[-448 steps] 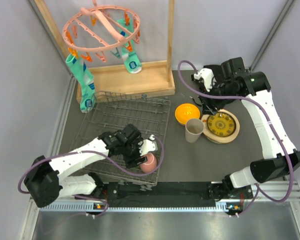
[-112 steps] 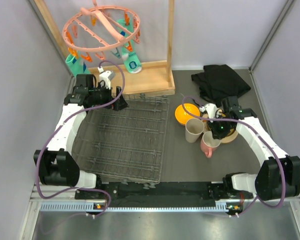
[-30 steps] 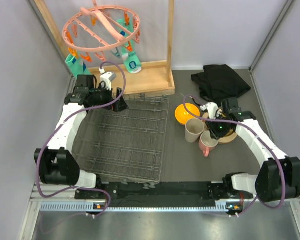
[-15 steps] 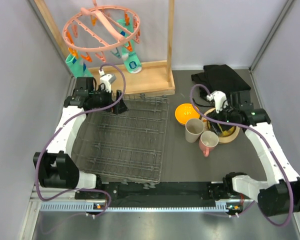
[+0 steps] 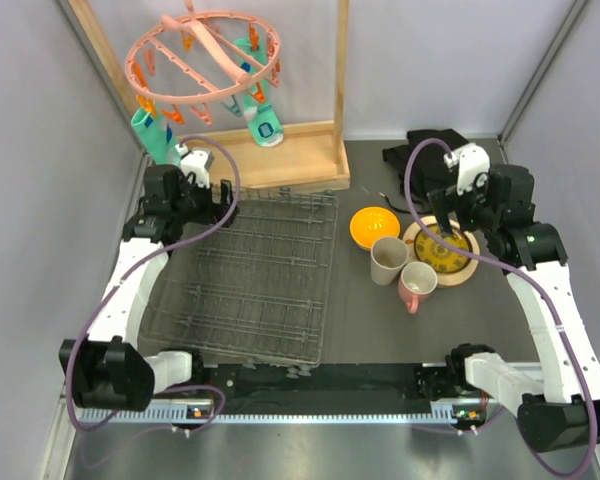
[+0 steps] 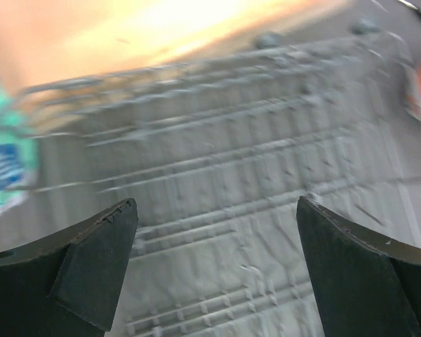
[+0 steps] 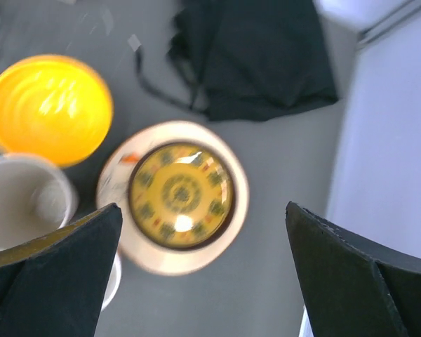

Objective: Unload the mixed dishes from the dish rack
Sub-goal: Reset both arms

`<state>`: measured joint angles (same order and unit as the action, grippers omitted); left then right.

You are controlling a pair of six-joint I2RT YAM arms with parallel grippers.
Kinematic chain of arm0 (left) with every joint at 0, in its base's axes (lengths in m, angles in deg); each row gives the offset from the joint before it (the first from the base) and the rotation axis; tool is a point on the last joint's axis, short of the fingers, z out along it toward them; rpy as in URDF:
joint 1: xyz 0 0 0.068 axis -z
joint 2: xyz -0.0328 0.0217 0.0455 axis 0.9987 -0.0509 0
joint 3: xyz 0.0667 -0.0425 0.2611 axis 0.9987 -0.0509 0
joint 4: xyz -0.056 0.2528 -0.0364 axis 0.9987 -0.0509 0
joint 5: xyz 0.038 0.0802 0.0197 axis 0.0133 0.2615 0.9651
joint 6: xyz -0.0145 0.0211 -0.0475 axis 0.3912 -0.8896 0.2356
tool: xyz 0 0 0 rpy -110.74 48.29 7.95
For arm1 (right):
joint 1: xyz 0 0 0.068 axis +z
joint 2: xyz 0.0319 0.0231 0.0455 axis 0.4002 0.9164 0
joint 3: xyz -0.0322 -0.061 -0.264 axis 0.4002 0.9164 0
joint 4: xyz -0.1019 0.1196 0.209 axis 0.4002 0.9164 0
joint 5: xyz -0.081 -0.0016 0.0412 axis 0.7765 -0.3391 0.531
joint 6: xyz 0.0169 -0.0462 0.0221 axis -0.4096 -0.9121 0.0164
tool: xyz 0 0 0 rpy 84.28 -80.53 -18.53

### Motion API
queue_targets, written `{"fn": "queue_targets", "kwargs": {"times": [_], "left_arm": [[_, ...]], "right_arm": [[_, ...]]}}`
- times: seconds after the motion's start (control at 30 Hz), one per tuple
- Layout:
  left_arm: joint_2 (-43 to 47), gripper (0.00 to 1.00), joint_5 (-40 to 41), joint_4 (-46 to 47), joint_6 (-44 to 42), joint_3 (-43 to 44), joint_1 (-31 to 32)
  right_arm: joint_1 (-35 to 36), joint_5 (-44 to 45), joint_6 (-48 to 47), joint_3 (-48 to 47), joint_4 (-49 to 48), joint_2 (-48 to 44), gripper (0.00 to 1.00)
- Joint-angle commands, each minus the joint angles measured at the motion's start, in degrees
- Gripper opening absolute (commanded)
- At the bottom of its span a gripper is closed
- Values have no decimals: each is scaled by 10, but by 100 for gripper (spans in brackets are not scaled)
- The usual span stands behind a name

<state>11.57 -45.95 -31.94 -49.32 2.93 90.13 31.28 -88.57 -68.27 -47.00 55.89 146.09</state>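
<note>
1. The right gripper point(image 7: 202, 207) has its jaws wide apart and grips nothing. A second ago they were much narrower, down at the mug point(image 5: 418, 284).
2. Since then it has risen and drawn back toward the far side. It now hangs over the yellow plate point(image 7: 181, 191), well right of the rack point(image 5: 245, 275).
3. The mug stands upright on the table, free of both arms, right of the rack's near half and just beside the cup point(image 5: 388, 259). Much earlier it sat in the rack's near right corner, at the left gripper point(image 6: 215, 203).
4. The bowl point(image 5: 374, 227) sits right of the rack's far half, where it was before.
5. The yellow plate lies on a cream plate point(image 7: 175, 261), farther right of the rack than the cup, unmoved.
6. The left gripper's jaws are spread wide with nothing between them, above the rack's far left part. Its arm has shifted slightly left in the last half second, and its wrist view is blurred.
7. A black cloth point(image 7: 252, 56) lies beyond the plates, far right of the rack.
</note>
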Motion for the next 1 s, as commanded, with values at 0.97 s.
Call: {"fn": "queue_targets", "kwargs": {"times": [0.97], "left_arm": [[60, 99, 215, 216, 2, -39, -2]], "right_arm": [[-5, 134, 108, 95, -349, -31, 99]]}}
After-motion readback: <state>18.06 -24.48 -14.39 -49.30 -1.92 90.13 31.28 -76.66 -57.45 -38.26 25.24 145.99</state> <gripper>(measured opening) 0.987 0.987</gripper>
